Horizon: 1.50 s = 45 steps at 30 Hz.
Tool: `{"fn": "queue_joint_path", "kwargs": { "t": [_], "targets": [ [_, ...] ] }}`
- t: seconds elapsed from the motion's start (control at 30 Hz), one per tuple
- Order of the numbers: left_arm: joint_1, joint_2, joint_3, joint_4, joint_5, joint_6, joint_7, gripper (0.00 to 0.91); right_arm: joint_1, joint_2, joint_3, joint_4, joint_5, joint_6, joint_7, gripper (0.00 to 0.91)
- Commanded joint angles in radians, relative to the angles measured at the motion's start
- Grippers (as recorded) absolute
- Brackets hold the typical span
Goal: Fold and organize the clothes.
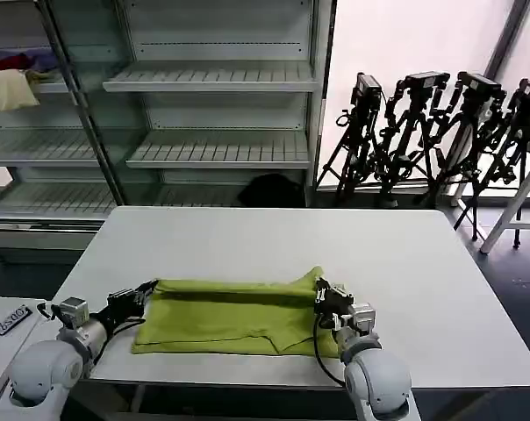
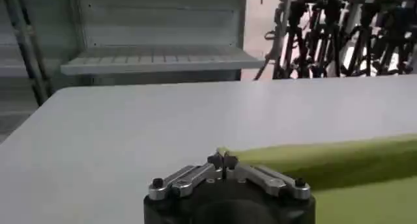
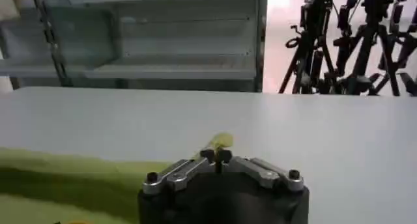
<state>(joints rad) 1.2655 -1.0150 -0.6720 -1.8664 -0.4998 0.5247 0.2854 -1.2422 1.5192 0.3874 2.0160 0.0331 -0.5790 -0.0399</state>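
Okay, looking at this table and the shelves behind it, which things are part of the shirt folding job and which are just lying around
Part of the job:
- lime green shirt, partly folded on the white table
- left gripper, shut on the shirt's left end
- right gripper, shut on its right end

Just lying about:
- cream cloth and red cloth on the shelves
- camera tripods by the window

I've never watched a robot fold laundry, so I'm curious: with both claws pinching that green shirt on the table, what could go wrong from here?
1. Each gripper, left and right, seems to pinch only a small bit of the shirt at the fold's ends, so the soft fabric might slip out of one.
2. The long span between them is unsupported and could sag or crease if lifted.
3. The shirt's near edge lies close to the table front, so a pull towards the robot might drag it off.
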Motion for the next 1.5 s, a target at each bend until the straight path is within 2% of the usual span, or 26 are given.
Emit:
{"fn": "queue_joint_path", "kwargs": {
  "t": [0.03, 0.73, 0.77, 0.8, 0.83, 1.17, 1.37, 1.5],
  "targets": [
    [0.108, -0.001, -0.025, -0.081, 0.056, -0.006, 0.008, 0.01, -0.064, -0.003, 0.0, 0.039, -0.048, 0.001, -0.004, 0.0],
    [0.114, -0.019, -0.004, -0.099, 0.19, -0.01, 0.01, 0.02, -0.079, 0.001, -0.008, 0.009, -0.152, 0.002, -0.015, 0.0],
    [0.114, -0.021, -0.001, -0.1, 0.207, -0.015, 0.008, 0.04, -0.079, 0.001, -0.008, 0.009, -0.155, 0.002, -0.012, 0.06],
    [0.114, -0.024, 0.0, -0.102, 0.212, -0.015, 0.008, 0.04, -0.079, 0.002, -0.009, 0.008, -0.165, 0.003, -0.01, 0.292],
    [0.116, -0.024, 0.001, -0.105, 0.214, -0.015, 0.006, 0.907, -0.079, 0.002, -0.009, 0.008, -0.172, 0.005, -0.01, 0.907],
    [0.124, -0.065, -0.003, -0.131, 0.237, -0.024, -0.047, 0.907, -0.101, 0.005, -0.022, 0.021, -0.28, 0.026, -0.003, 0.907],
    [0.143, -0.121, -0.032, -0.165, 0.145, -0.041, -0.164, 0.907, -0.109, 0.005, -0.016, 0.042, -0.306, 0.047, 0.038, 0.907],
    [0.194, -0.179, -0.025, -0.179, 0.148, -0.104, -0.233, 0.907, -0.115, 0.01, 0.008, 0.067, -0.264, 0.151, 0.065, 0.907]
  ]
}}
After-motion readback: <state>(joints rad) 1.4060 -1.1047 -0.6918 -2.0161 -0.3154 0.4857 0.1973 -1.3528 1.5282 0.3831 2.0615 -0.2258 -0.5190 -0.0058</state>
